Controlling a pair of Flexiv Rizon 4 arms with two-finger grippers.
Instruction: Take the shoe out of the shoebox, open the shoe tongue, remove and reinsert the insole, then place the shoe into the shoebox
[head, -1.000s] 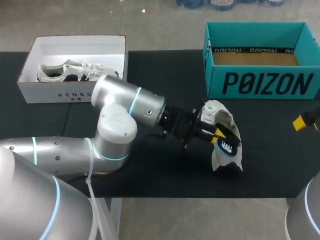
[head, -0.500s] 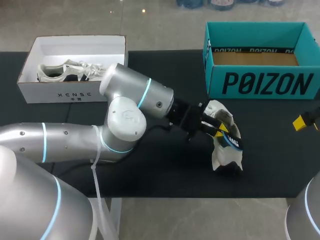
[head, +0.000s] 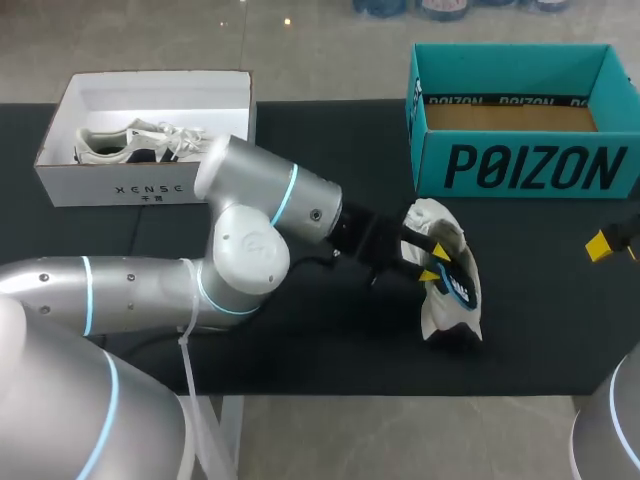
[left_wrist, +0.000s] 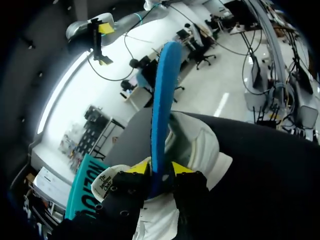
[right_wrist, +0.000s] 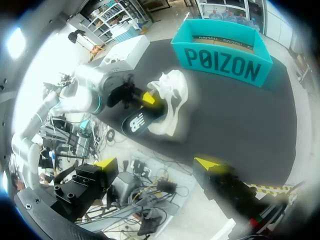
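Observation:
A white sneaker (head: 447, 232) stands on its side on the black table, in front of the teal shoebox (head: 520, 165). Its blue-and-black insole (head: 461, 287) sticks out of the shoe's opening. My left gripper (head: 431, 262) is at that opening with its yellow tips a little apart. In the left wrist view the insole (left_wrist: 160, 100) runs edge-on between the fingers of the left gripper (left_wrist: 159, 169), with the shoe (left_wrist: 197, 145) right behind it. My right gripper (right_wrist: 156, 163) hangs open and empty off the table's right side, far from the shoe (right_wrist: 172, 95).
A white shoebox (head: 70, 185) with a second sneaker (head: 140, 143) stands at the back left. The teal shoebox holds nothing but its brown floor. My left arm (head: 250, 225) lies across the middle of the table.
The left gripper's fingers have parted around the insole, which was clamped before. The insole has tilted further in towards the shoe, and the left wrist has turned slightly.

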